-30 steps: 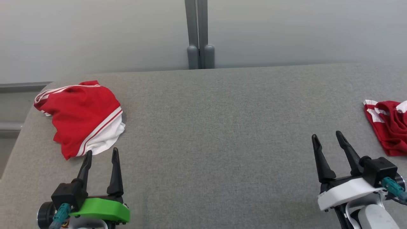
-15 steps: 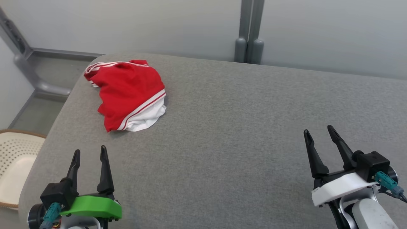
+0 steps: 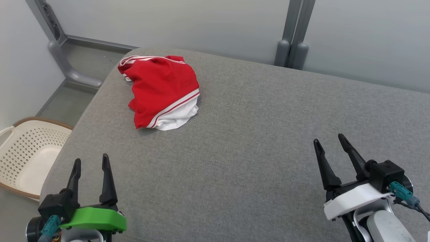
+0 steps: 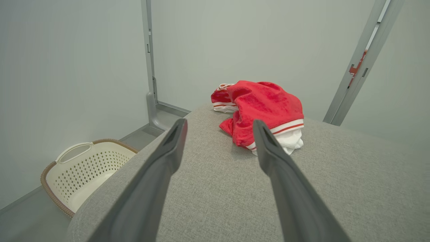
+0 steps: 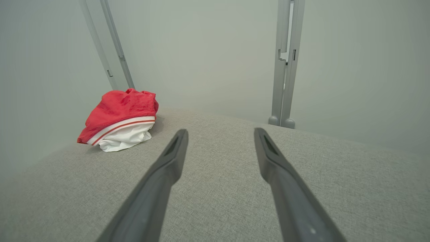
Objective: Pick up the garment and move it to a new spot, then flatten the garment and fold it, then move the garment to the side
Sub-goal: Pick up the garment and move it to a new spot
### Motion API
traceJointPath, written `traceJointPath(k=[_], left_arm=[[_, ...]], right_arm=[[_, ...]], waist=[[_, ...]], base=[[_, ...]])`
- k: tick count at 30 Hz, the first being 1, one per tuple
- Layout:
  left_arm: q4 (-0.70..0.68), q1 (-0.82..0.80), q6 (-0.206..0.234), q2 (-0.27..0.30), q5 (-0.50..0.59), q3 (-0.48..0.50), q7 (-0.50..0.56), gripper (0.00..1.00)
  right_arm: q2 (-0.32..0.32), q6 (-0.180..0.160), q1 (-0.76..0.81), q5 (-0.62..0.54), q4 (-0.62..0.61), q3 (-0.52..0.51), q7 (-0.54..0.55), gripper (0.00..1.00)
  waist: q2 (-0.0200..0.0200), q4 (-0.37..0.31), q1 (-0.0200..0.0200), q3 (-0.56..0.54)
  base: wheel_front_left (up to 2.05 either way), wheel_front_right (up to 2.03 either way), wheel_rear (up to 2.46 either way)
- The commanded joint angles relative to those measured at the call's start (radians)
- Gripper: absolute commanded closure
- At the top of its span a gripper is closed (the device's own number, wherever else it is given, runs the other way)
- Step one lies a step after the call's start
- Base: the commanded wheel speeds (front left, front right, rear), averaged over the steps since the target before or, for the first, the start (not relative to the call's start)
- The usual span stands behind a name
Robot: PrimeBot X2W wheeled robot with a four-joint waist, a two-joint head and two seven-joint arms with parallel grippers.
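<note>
Crumpled in a heap on the grey bench point(image 3: 252, 141), toward its far left corner: a red garment point(image 3: 158, 84) with white stripes and a white part showing at the near edge. Lying loose, clear of both tools.

Low at the left, over the near edge of the bench: the left tool point(image 3: 91, 158), green-shelled, both dark fingers spread wide, gripping nothing, pointing roughly toward the garment but well short of it. Low at the right: the right tool point(image 3: 328, 138), white-shelled, fingers likewise spread wide, gripping nothing, above bare grey cloth and well apart from the garment.

Along the left tool point(image 4: 220, 121): the garment point(image 4: 265, 104) ahead, beyond the fingertips and partly behind the tip of the right-hand finger, with bare bench in between. Down on the floor beside the left end of the bench: a cream basket point(image 4: 90, 164) with perforated walls and a brown rim.

Along the right tool point(image 5: 221, 130): the garment point(image 5: 121, 114) far off to the left of the fingers, white part toward the camera. Behind the bench: pale wall panels and a pair of grey posts point(image 3: 290, 50).
</note>
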Motion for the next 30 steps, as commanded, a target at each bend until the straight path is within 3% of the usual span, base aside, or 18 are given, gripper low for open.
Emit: traceJointPath(k=[1,6,13,15,23,30], left_arm=[[-0.005,-0.007,-0.010,0.004,-0.010,-0.002,0.001,0.00],[-0.024,-0.097,-0.033,0.049,-0.041,-0.021,0.105,0.00],[0.018,-0.327,-0.058,0.145,-0.167,-0.010,0.365,0.00],[0.066,-0.413,-0.063,0.164,-0.261,0.009,0.439,0.00],[0.304,-0.591,-0.068,0.361,-0.429,-0.013,0.687,0.00],[0.475,-0.648,-0.068,0.445,-0.520,-0.042,0.808,0.00]], right_arm=[[-0.002,0.000,-0.004,0.005,0.002,-0.001,-0.003,0.00],[-0.009,0.000,-0.022,0.001,-0.012,0.003,-0.003,0.00],[-0.017,0.000,-0.067,-0.019,-0.036,0.012,-0.003,0.00],[-0.020,0.000,-0.084,-0.023,-0.044,0.020,-0.003,0.00],[-0.013,0.000,-0.156,-0.024,-0.070,0.045,-0.003,0.00],[0.002,0.000,-0.203,-0.014,-0.081,0.048,-0.003,0.00]], waist=[[0.0000,-0.008,0.0000,0.006],[0.0000,-0.038,0.0000,0.034],[0.0000,-0.117,0.0000,0.102],[0.0000,-0.152,0.0000,0.131],[0.0000,-0.306,0.0000,0.227],[0.0000,-0.408,0.0000,0.303]], base=[[0.00,0.00,0.00],[0.00,0.00,0.00],[0.00,0.00,0.00],[0.00,0.00,0.00],[0.00,0.00,0.00],[0.00,0.00,0.00]])
